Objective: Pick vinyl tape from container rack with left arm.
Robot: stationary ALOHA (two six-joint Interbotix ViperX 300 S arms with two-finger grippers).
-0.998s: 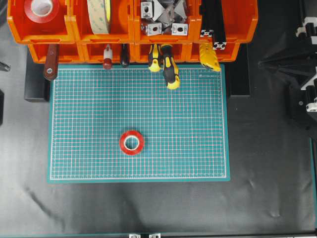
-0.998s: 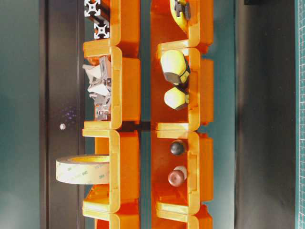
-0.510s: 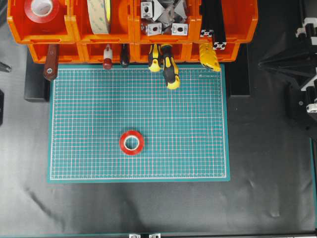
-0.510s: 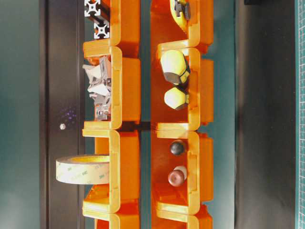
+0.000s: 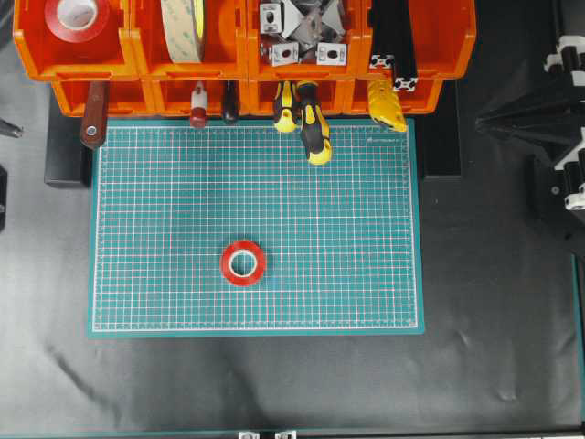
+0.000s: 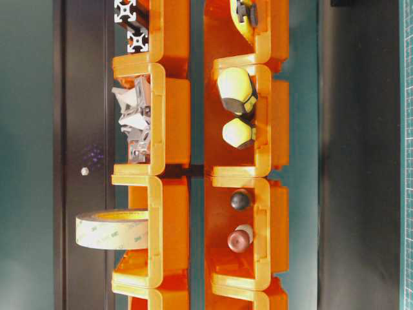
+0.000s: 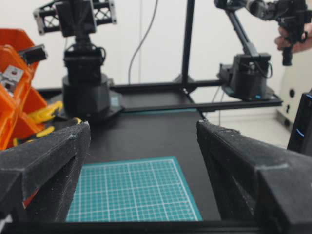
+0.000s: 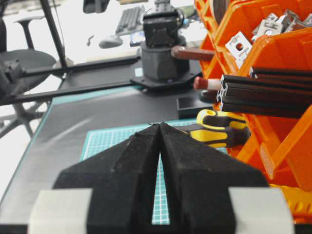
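Overhead view shows a small red vinyl tape (image 5: 243,262) lying flat on the green cutting mat (image 5: 366,274), low and left of the mat's centre, well apart from the container rack (image 5: 128,50) along the top edge of the frame. A second red roll (image 5: 77,18) sits in the rack's upper-left bin, and a cream tape roll (image 5: 184,27) stands on edge in the bin beside it. Screwdrivers with yellow-and-black handles (image 5: 311,123) poke out of the lower tier onto the mat's top edge. The counter (image 5: 274,384) around the mat is black.

From the left wrist view, the left claw (image 7: 141,165) has its two black padded fingers (image 7: 44,161) spread wide apart with nothing between them, raised well clear of the mat. From the right wrist view, the right claw (image 8: 160,127) has its fingers pressed together, tips meeting, holding nothing, at the mat's edge just beside the orange bins. In the table-level view the rack appears turned sideways, the cream roll jutting from one bin.
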